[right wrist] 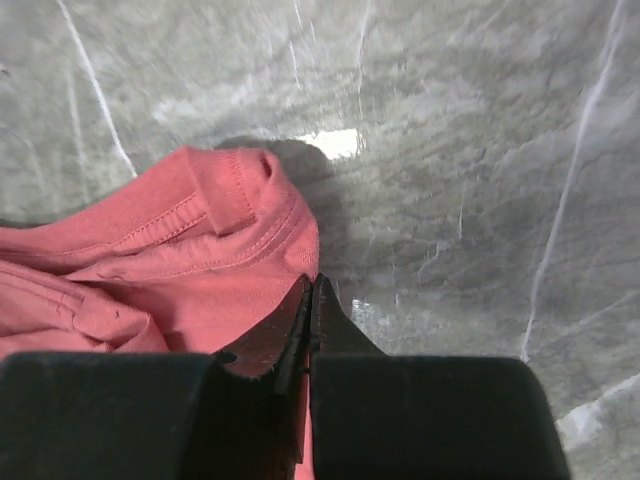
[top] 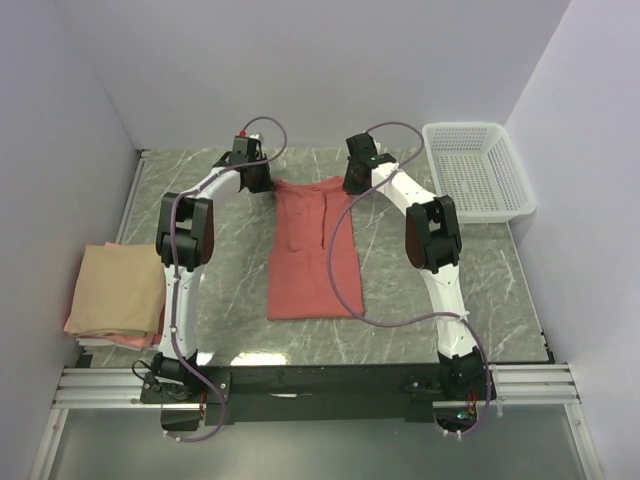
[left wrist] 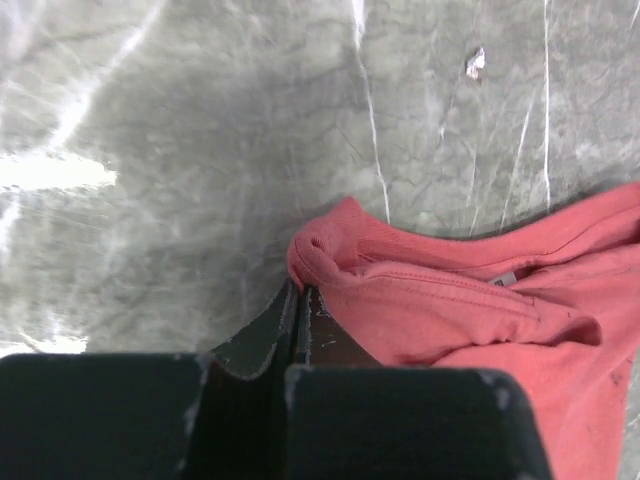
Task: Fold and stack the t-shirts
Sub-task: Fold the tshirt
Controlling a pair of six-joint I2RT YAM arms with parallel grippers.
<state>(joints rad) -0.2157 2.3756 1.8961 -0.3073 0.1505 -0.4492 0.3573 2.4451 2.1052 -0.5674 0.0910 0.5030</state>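
The salmon-red t-shirt (top: 312, 260) lies in a long narrow fold in the middle of the table, collar end away from the arms. My left gripper (top: 258, 182) is shut on its far left corner (left wrist: 320, 250). My right gripper (top: 352, 182) is shut on its far right corner (right wrist: 240, 200), with cloth showing between the jaws. Both grippers sit low at the table surface. The tan-beige t-shirt (top: 118, 288) lies folded at the left edge on top of the pink t-shirt (top: 118, 340), of which only a thin edge shows.
A white mesh basket (top: 470, 128) stands at the far right corner. The grey marble table (top: 500, 270) has walls on the left, back and right. Purple cables loop from both arms, the right one over the shirt.
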